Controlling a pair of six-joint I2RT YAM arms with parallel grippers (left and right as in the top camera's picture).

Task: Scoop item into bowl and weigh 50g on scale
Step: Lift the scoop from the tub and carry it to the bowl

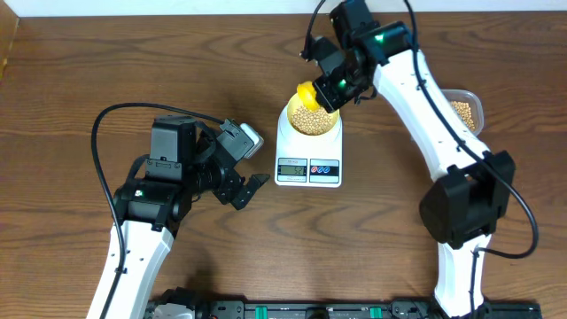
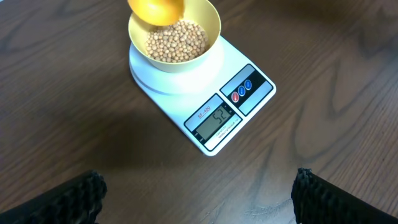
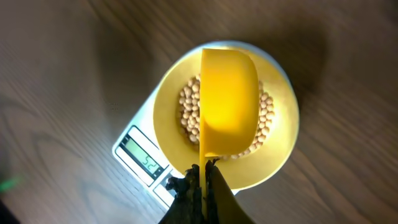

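Scale (image 2: 205, 93): stands on the wooden table (image 1: 89, 71) between the two arms, display (image 2: 214, 121) and red and blue buttons (image 2: 242, 90) on its near end. The display appears to read 52 (digits small in every view).

Bowl (image 3: 283, 134): pale yellow, upright, seated on the scale's platform. Beans (image 2: 177, 40) cover its floor in a shallow heap.

Right gripper (image 3: 200, 190): clenched on the handle of a brighter yellow scoop (image 3: 229, 99). The scoop hangs over the bowl, rolled onto its side – whether it touches the beans cannot be told.

Left gripper (image 1: 252, 167): released, fingers spread wide, grasping nothing. It hovers over bare table just left of the scale, apart from it, its camera facing scale and bowl.

Clear plastic tub (image 1: 467, 106): at the right edge of the table beyond the right arm – more beans inside.
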